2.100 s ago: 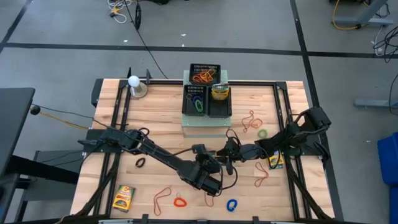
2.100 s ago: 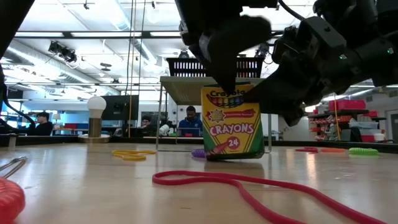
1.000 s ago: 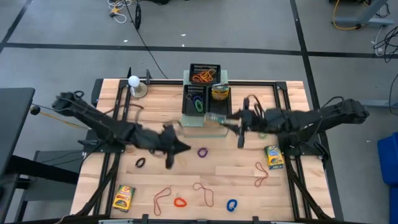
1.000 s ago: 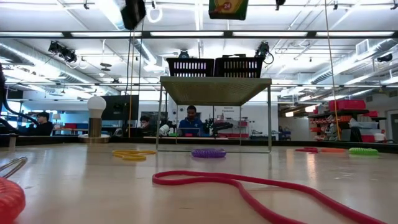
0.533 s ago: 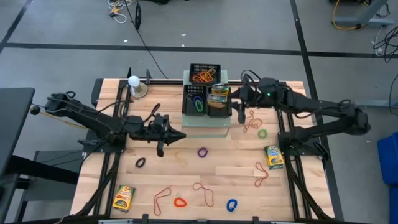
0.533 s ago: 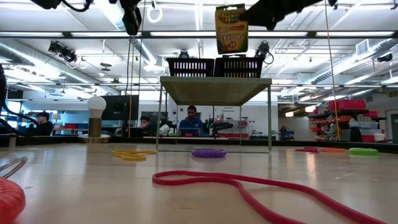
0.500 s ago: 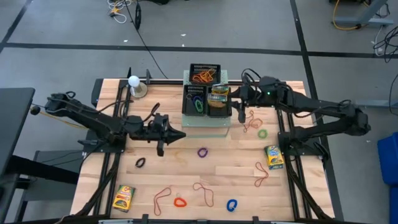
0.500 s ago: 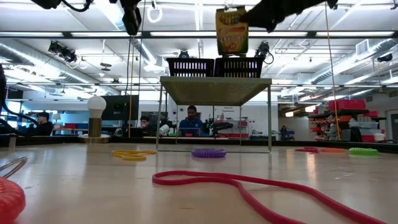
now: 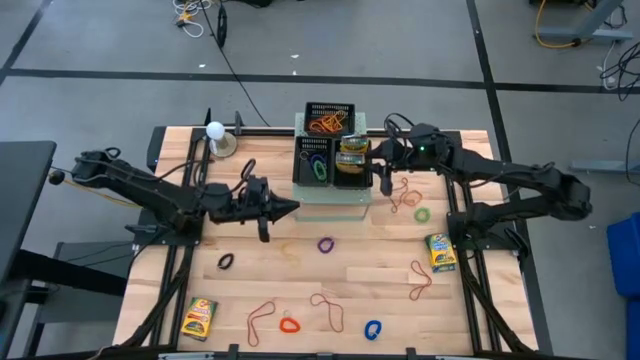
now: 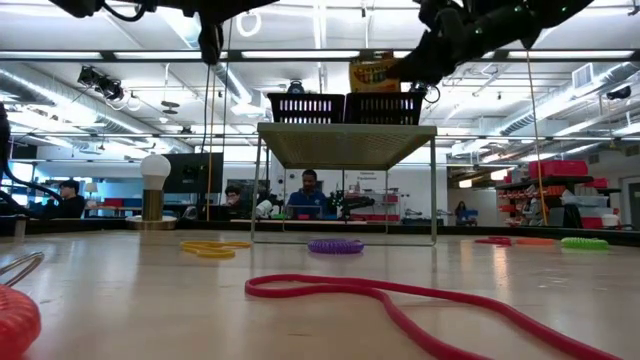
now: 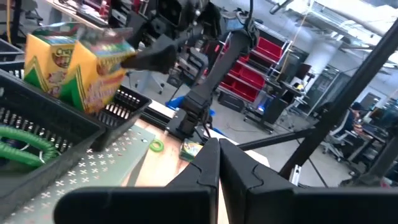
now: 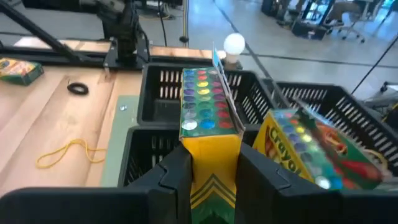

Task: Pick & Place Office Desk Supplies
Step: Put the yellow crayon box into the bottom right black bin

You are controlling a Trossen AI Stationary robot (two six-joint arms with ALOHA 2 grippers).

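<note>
Over on the left, a crayon box (image 9: 199,317) lies flat at the near corner of the table (image 9: 260,272), with a black loop (image 9: 226,262) a little farther in. The left gripper (image 9: 268,210) hangs above the boards just beside the pale-green perforated box (image 9: 330,196), its fingers pressed together on nothing. Thin rubber bands (image 9: 262,317), a red loop (image 9: 289,324), a purple loop (image 9: 326,244) and a blue loop (image 9: 373,328) are scattered along the near half.

In the middle, the black mesh trays (image 9: 329,120) sit on top of the perforated box; one already holds a tilted crayon box (image 12: 323,149). The right gripper (image 9: 382,168) is clamped on another crayon box (image 12: 208,112), held upright over the tray's right compartment.

To finish this well, I'd want the box lowered until its bottom is inside the mesh walls, clear of the leaning one, before the fingers part; letting go from height could leave it tipped on the rim.

Farther right, a green loop (image 9: 422,214), more bands (image 9: 420,282) and a third crayon box (image 9: 439,252) wait on the table
</note>
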